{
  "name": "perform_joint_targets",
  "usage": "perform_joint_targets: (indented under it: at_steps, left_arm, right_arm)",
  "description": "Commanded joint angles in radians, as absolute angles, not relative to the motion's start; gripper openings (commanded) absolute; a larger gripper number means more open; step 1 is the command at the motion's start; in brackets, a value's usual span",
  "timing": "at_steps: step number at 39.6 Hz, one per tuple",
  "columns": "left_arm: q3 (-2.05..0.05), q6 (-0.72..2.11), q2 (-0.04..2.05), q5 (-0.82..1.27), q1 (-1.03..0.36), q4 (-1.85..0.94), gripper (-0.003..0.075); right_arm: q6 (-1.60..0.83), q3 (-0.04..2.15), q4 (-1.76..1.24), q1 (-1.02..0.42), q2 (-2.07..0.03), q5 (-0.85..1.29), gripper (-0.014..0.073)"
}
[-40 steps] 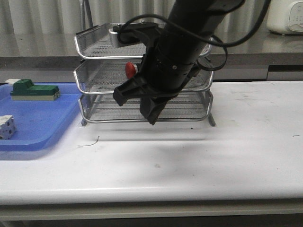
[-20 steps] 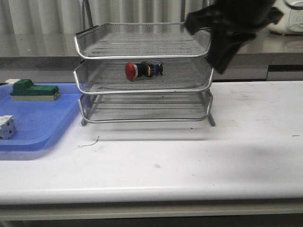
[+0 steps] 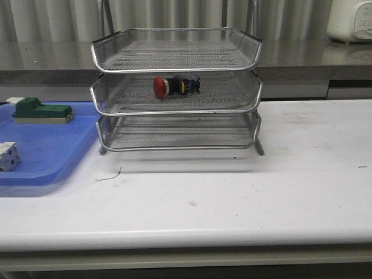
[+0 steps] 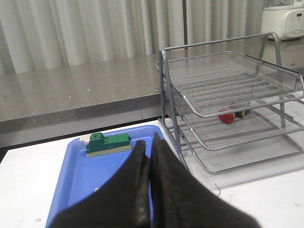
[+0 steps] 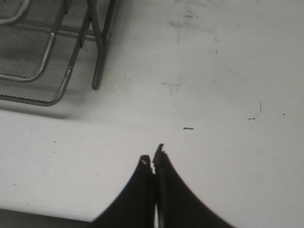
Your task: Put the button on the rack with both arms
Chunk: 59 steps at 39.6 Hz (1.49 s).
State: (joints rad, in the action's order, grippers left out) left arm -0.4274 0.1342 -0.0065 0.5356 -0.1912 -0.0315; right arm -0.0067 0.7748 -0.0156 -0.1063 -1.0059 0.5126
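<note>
The left gripper [image 4: 148, 142] has its two dark fingers pressed flat together with nothing between them, and it hangs above the blue tray [image 4: 85, 175]. The right gripper [image 5: 153, 159] is the same, tips closed against each other and empty, over bare white table [image 5: 213, 95] just off a corner foot of the rack [image 5: 47, 61].

Neither arm shows in the front view. There the rack [image 3: 174, 70] stands toward the back edge of the table [image 3: 232, 197], three wire-mesh tiers stacked on upright posts. The button [image 3: 175, 86] lies on its side in the middle tier, red head toward the left side of the rack, black body with yellow and blue marks behind it; from the left wrist it appears as a small red spot [image 4: 228, 115] under the top tier.

The blue tray [image 3: 52, 151] sits at the table's left edge, just beside the rack. On it lie a green block [image 3: 42, 110] near the back rim and a white block [image 3: 8, 156] nearer the front.
</note>
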Motion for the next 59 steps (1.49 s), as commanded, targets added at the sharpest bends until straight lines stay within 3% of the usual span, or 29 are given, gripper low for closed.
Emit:
perform_joint_targets:
  at_steps: [1, 12, 22, 59]
  left_arm:
    - [-0.45, 0.125, -0.01, 0.451, -0.188, -0.042, -0.0019]
    - [-0.45, 0.125, -0.01, 0.451, -0.188, -0.042, -0.0019]
    - [-0.45, 0.125, -0.01, 0.451, -0.188, -0.042, -0.0019]
    - [-0.45, 0.125, -0.01, 0.451, -0.188, -0.042, -0.0019]
  right_arm:
    - [-0.013, 0.701, -0.008, -0.1, -0.865, 0.39, -0.006]
    - [-0.016, 0.418, -0.007, -0.1, -0.454, 0.278, -0.006]
    - [-0.016, 0.325, -0.007, -0.1, -0.198, 0.271, -0.006]
    - [-0.016, 0.325, -0.007, -0.1, -0.178, 0.271, -0.006]
